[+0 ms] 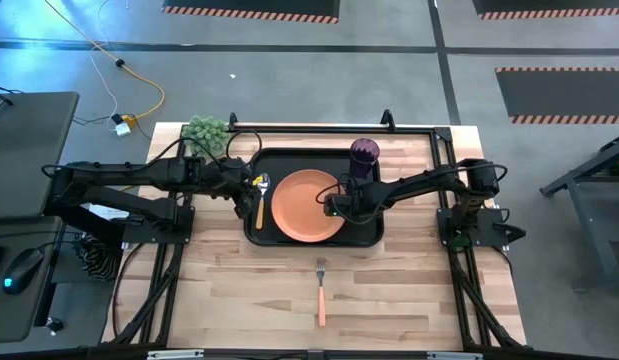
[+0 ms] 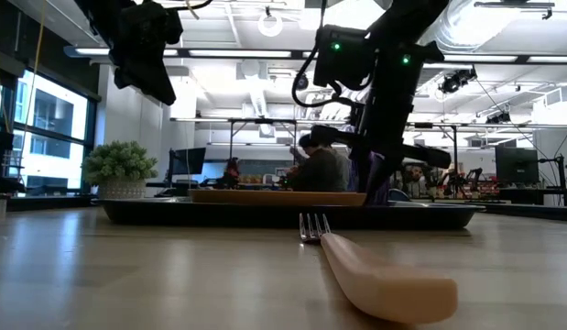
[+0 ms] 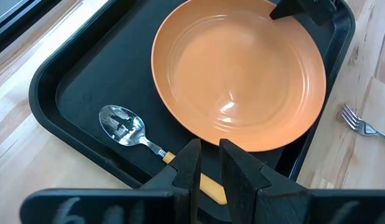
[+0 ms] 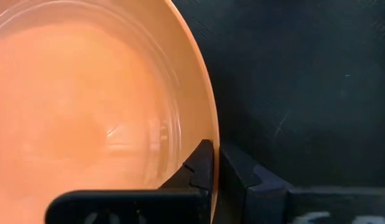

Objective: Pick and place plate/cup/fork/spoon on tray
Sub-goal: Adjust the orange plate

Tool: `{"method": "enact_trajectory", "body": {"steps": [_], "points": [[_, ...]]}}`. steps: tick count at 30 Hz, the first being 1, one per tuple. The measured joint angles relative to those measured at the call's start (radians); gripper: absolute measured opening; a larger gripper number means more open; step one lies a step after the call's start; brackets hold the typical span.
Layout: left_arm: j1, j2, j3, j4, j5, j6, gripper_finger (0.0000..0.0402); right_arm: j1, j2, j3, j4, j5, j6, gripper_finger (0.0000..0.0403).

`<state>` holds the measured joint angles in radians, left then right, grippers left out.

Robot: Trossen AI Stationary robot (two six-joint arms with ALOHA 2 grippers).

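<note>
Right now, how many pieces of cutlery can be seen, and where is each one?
2. The spoon lies in the tray, left of the orange plate. The fork lies on the wooden table, outside the tray. None seems hidden.

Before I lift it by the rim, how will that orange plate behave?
The plate looks rigid and glossy, so it probably won't flex but might slip. Pinched at one edge by the right tool, it will likely droop toward its far side over the tray.

A potted plant (image 1: 205, 131) sits at the table's (image 1: 389, 300) far left corner. A yellow cable (image 1: 129, 75) crosses the floor beyond.
</note>
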<state>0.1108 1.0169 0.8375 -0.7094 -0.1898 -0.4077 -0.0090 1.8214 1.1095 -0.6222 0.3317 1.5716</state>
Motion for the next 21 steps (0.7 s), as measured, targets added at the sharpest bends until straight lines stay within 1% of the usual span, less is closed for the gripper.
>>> {"method": "enact_trajectory", "body": {"steps": [6,12,21], "points": [[0.000,0.000,0.000,0.000,0.000,0.000,0.0051,-0.005,-0.012,0.000,-0.031,0.003,0.001,0.0003],[0.000,0.000,0.000,-0.001,0.000,-0.006,0.0051,-0.021,-0.052,0.000,-0.126,0.026,-0.004,0.0003],[0.000,0.000,0.000,-0.002,0.000,-0.007,0.0051,-0.026,-0.053,0.000,-0.099,0.001,-0.035,0.0002]]}}
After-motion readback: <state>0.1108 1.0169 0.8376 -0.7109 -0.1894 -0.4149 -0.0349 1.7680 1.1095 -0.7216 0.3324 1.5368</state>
